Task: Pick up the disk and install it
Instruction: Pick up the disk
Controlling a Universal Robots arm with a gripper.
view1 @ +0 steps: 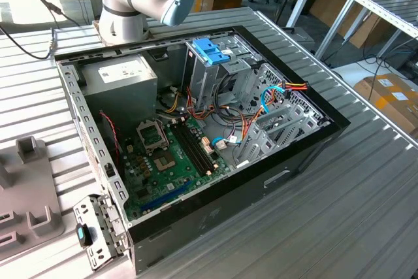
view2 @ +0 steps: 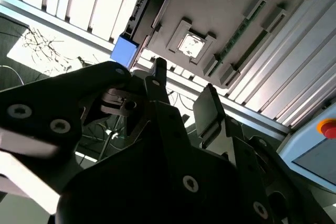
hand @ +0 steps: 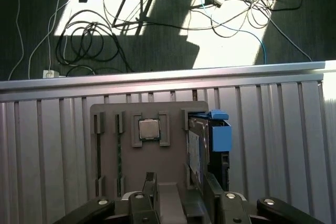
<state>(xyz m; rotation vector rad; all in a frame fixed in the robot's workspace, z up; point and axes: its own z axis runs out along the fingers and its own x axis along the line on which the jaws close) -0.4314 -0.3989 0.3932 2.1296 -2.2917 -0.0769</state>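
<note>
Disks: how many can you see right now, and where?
1. The disk stands on edge in the grey holder, beside the processor chip, near the open gripper. The drive cage in the computer case could hide another.

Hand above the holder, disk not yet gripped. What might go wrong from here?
1. The disk stands on edge, off the middle of the open hand in the first wrist view; a finger may hit its top.
2. The CPU sits close by in the same holder; a finger might knock it.
3. Loose cables lie beside the cage; they may snag the disk.
</note>
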